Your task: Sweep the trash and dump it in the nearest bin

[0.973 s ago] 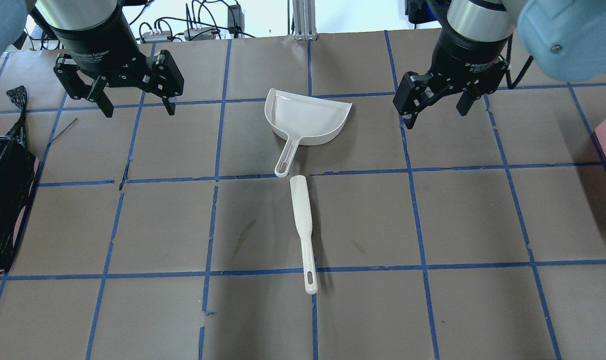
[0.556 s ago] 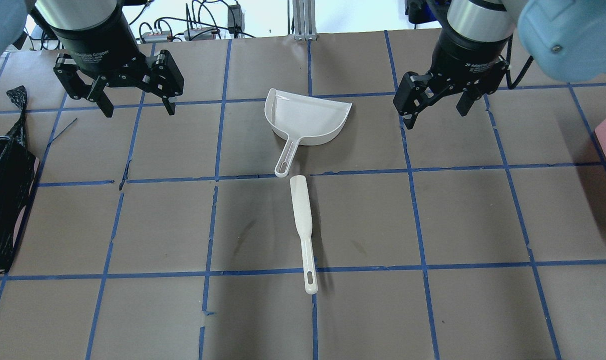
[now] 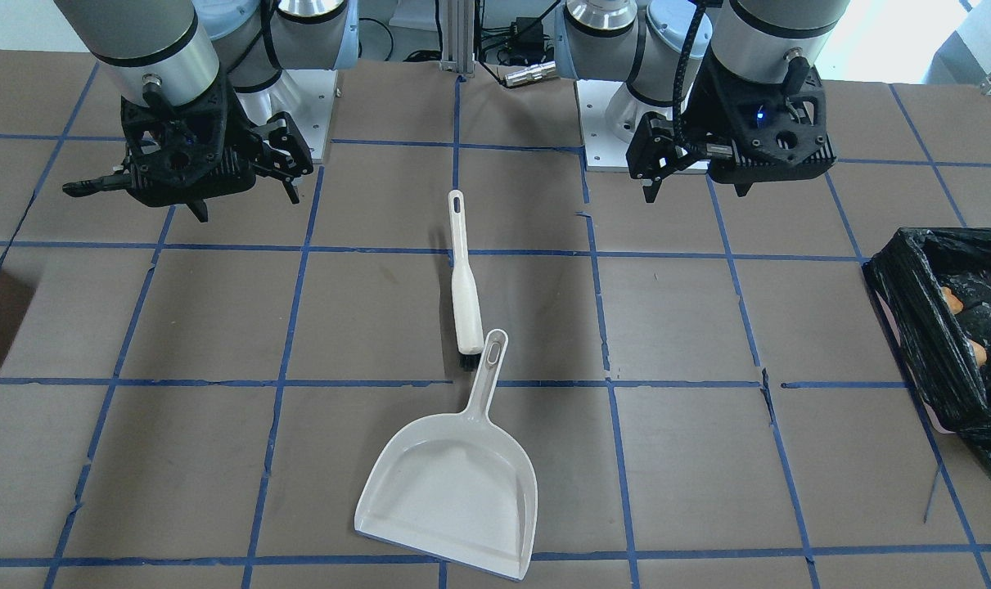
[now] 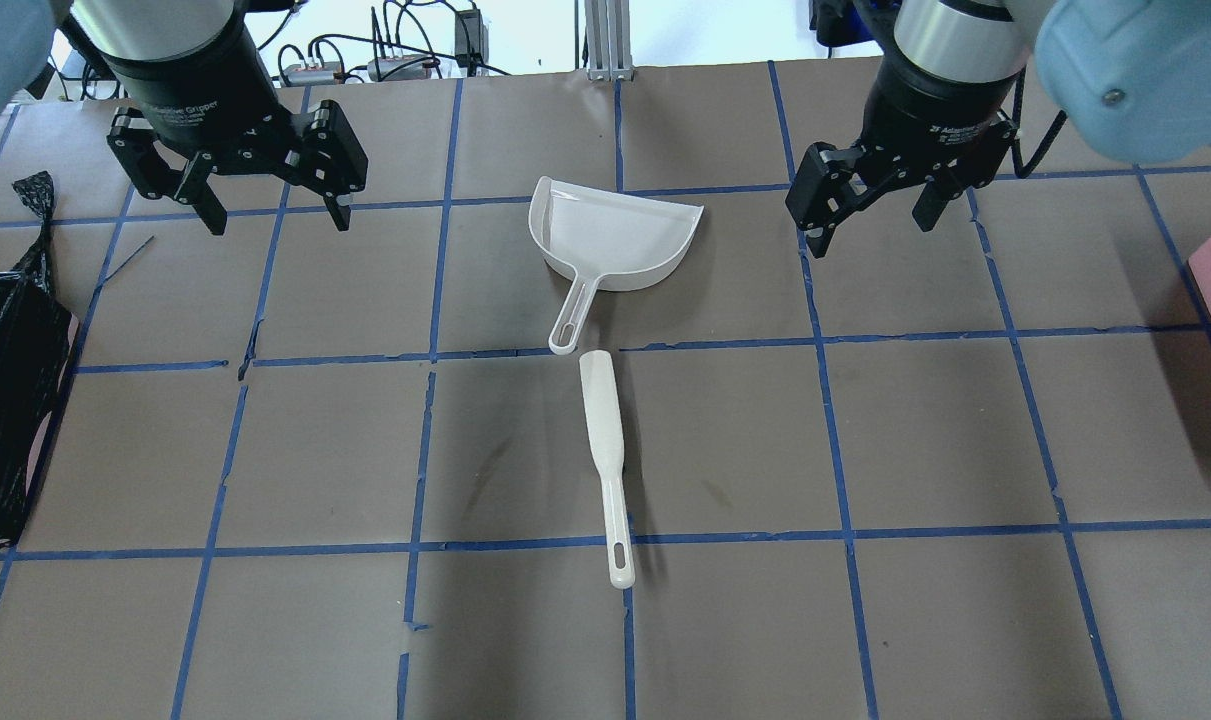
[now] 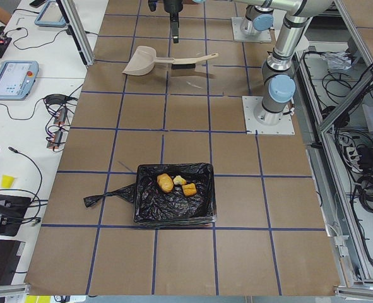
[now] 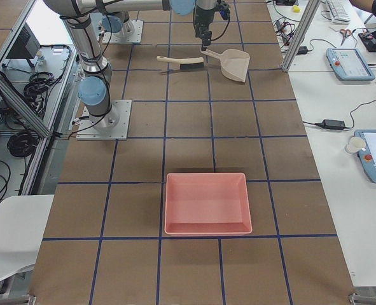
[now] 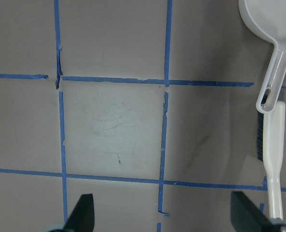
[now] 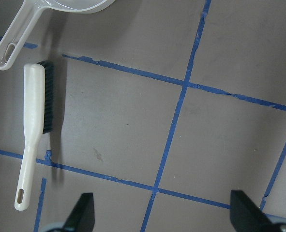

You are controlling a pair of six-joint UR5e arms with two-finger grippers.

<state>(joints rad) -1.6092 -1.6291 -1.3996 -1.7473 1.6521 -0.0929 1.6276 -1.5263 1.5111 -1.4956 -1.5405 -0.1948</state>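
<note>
Trash (image 5: pixel 179 182) is lying in the bin (image 5: pixel 142 197) at the table's left end. Left gripper (image 4: pixel 279 222) and right gripper (image 4: pixel 868 235) are hanging released, empty; a careless low move would be risking knocking the dustpan (image 4: pixel 615 240) or brush (image 4: pixel 603 430) askew.

Two arms on show, silver-grey tubes (image 3: pixel 135 33) with pale blue joint caps (image 4: pixel 1135 60), one cap showing a single screw (image 4: pixel 1112 97). Black wrist collars (image 4: pixel 180 70) carry small white lettering (image 4: pixel 193 108). The left end effector (image 4: pixel 278 215) and right end effector (image 4: pixel 870 232) are black, with linked fingers. There's a black skeletal camera mount (image 3: pixel 777 143) on the left wrist, a tiny blue light (image 3: pixel 759 114) glowing, and a black cable (image 3: pixel 691 57) alongside
</note>
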